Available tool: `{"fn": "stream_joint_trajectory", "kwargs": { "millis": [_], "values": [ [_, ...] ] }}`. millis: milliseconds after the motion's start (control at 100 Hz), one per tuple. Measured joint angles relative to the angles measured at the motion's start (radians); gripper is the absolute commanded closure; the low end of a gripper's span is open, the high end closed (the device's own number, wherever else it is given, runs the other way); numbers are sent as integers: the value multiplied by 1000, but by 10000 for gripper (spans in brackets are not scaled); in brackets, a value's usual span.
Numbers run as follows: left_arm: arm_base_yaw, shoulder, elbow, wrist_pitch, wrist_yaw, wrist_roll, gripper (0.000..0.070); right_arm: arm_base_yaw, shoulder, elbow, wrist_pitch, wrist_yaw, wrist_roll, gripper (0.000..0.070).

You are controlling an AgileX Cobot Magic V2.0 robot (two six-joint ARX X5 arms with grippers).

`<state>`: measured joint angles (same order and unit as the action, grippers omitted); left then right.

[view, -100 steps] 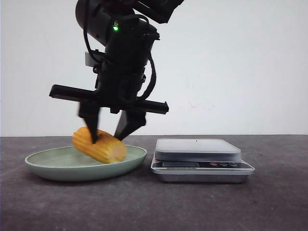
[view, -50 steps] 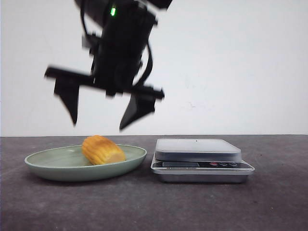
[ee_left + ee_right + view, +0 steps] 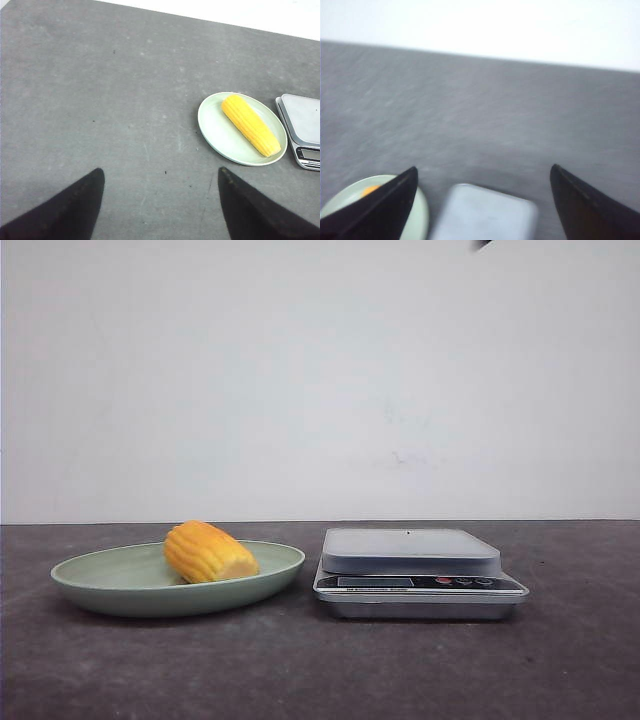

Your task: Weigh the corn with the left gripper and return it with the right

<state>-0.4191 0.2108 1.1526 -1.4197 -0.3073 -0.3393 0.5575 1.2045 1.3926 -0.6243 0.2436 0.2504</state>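
**Corn on the plate, both claws empty and clear of the table**

You have the corn (image 3: pixel 209 552) lying on its side in the pale green plate (image 3: pixel 110 585), tilted against the shallow slope of the dish, which is likely what keeps a round, ribbed cob from rolling off. In the left wrist view it lies diagonally across the dish, one end close to the rim on the side of the scale. The kitchen scale (image 3: pixel 420 572) sits just beside the plate, near but not touching, with its weighing platform bare. That close pairing makes sense: you only need a short carry between dish and platform.

Your left gripper (image 3: pixel 161 200) hangs high above the dark table (image 3: pixel 320 680), fingers spread wide with nothing between them, and the plate sits well away from it. Your right gripper (image 3: pixel 482 200) also has its fingers wide apart and empty; its view is blurred, with the scale's platform and the plate's edge visible between them. In the front view neither claw can be made out; only a dark sliver shows at the top edge.

Judging from how things lie, the corn is in its home dish and nothing is on the scale.

As for writing, the scale's front panel shows a display window and a few small buttons, one reddish, but any brand or digits are too small to read.
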Motion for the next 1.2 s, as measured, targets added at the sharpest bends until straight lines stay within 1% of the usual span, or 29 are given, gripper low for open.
{"fn": "stream_joint_trajectory", "kwargs": {
  "millis": [100, 190, 300, 500, 610, 730, 770, 810, 860, 880, 900, 930, 950, 980, 990, 1020, 1130, 1200],
  "values": [
    [0, 0, 0, 0, 0, 0, 269, -60, -156, 0, -99, 35, -39, 164],
    [0, 0, 0, 0, 0, 0, 269, -80, -296, 0, -195, 68, -53, 164],
    [0, 0, 0, 19, 0, 1, 269, -80, -442, 1, -311, 95, -52, 164],
    [0, 0, -5, 67, 0, 5, 269, -80, -628, 0, -522, 94, -11, 165],
    [0, 0, -33, 108, 0, 7, 270, -80, -702, -56, -571, 88, -7, 166],
    [0, 0, -81, 158, 0, 7, 272, -80, -781, -147, -568, 40, -7, 176],
    [0, 0, -101, 171, 0, 7, 279, -80, -804, -181, -560, 31, -8, 198],
    [0, 0, -122, 183, 0, 6, 291, -80, -826, -219, -542, 17, -10, 239],
    [0, 0, -148, 200, 0, 7, 359, -80, -850, -267, -517, 10, -14, 300],
    [0, 0, -158, 208, 1, 7, 394, -80, -859, -286, -504, 6, -15, 336],
    [0, 0, -168, 217, 2, 7, 434, -80, -866, -305, -491, 0, -17, 385],
    [0, 0, -180, 228, 8, 7, 508, -80, -876, -331, -475, -10, -18, 488],
    [0, 0, -187, 237, 15, 7, 571, -80, -881, -348, -462, -13, -18, 571],
    [0, 0, -195, 251, 21, 7, 685, -80, -888, -372, -441, -16, -19, 700],
    [0, 0, -197, 256, 23, 7, 700, -80, -890, -380, -435, -17, -19, 700],
    [0, 0, -204, 272, 24, 7, 689, -80, -893, -401, -415, -18, -19, 687],
    [0, 0, -218, 342, 25, 6, 691, -80, -895, -455, -336, -32, -26, 688],
    [0, 0, -222, 396, 26, 6, 690, -80, -895, -480, -264, -43, -26, 688]
  ]
}}
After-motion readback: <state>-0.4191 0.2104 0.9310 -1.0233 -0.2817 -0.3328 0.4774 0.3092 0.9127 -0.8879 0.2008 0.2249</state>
